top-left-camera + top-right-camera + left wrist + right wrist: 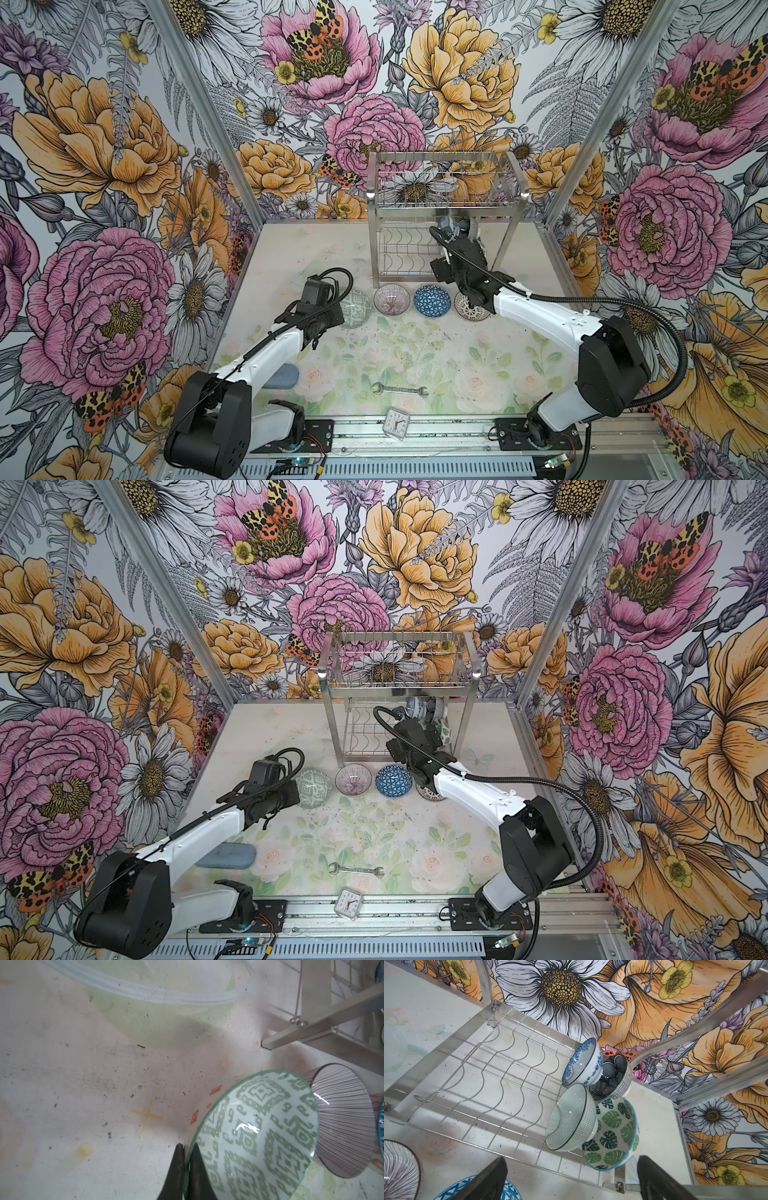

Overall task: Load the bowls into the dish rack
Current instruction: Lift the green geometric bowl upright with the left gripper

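The green-patterned bowl point(255, 1136) near the dish rack's point(376, 249) front leg is rim-pinched by the left jaws, probably needing lifting into its wavy tier next; right jaws gape empty.

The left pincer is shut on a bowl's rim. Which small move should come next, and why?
Probably lift the green bowl straight up a little. The left pincer grips its rim, the striped bowl stands close beside it, and the rack has free slots.
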Action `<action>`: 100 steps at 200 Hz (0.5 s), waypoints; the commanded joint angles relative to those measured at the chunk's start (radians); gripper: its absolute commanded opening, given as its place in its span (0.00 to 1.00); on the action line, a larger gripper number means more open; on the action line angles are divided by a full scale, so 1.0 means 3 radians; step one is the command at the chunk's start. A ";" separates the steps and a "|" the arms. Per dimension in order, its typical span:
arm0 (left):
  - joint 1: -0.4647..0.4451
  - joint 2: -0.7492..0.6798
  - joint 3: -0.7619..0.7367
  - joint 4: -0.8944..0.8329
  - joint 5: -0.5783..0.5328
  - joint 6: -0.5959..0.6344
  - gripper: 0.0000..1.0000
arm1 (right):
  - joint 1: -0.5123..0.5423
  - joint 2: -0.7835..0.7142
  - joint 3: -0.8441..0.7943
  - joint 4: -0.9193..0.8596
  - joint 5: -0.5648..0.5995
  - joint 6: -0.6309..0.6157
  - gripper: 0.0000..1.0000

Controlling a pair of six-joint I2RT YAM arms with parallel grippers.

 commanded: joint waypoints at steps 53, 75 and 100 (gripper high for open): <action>-0.0525 -0.0682 0.0613 0.0128 -0.0241 0.0526 0.00 | 0.0077 -0.0356 0.0159 -0.0135 -0.1132 0.0431 1.00; -0.0688 -0.0418 0.0752 0.0359 -0.0135 0.0599 0.00 | 0.0133 -0.0391 0.0194 -0.0120 -0.1458 0.0585 1.00; -0.0829 -0.0121 0.0902 0.0613 -0.0038 0.0610 0.00 | 0.0152 -0.0498 0.0196 -0.0013 -0.1790 0.0781 1.00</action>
